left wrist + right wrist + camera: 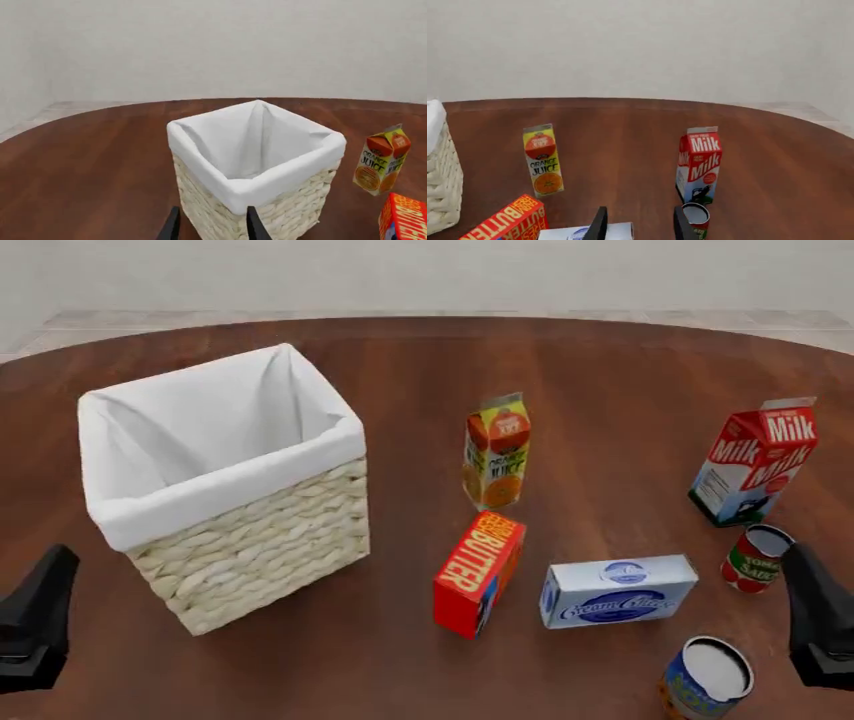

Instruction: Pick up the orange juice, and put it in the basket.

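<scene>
Juice carton (497,454) upright on worktop (601,390), ahead-left of right tool (637,225), right of basket (254,540); both tools released, empty; looks light, stiff, tippy, so pinch flat sides mid-height.

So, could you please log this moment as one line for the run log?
phase: pre-grasp | orange juice: upright on table, right of basket | left gripper: open, empty | right gripper: open, empty

butter box (403,218) cropped, blue can (706,678) cropped
</scene>
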`<action>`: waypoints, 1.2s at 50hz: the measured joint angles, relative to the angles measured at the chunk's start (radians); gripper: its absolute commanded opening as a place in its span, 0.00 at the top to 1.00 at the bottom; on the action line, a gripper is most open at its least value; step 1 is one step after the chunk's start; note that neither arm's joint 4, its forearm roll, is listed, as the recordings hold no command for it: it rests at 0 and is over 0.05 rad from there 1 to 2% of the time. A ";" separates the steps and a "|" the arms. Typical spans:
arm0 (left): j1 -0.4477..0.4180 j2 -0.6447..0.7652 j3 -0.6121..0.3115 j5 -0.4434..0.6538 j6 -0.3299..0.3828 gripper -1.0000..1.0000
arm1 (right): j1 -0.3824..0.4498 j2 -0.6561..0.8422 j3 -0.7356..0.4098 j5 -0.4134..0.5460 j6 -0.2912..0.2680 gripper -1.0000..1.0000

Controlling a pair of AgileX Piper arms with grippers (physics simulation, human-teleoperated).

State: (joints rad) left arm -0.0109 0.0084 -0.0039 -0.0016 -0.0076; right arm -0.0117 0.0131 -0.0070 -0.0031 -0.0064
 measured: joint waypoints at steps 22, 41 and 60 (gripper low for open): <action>-0.108 0.014 -0.140 0.150 -0.028 0.00 | 0.020 -0.004 -0.062 0.068 0.043 0.00; -0.376 0.282 -0.453 0.258 0.011 0.00 | 0.028 -0.005 -0.065 0.075 0.047 0.00; -0.574 0.761 -0.700 0.129 0.148 0.00 | 0.034 -0.005 -0.051 0.060 0.042 0.00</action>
State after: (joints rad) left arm -0.5848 0.7697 -0.7040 0.1269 0.1402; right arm 0.0222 0.0080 -0.0578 0.0568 0.0351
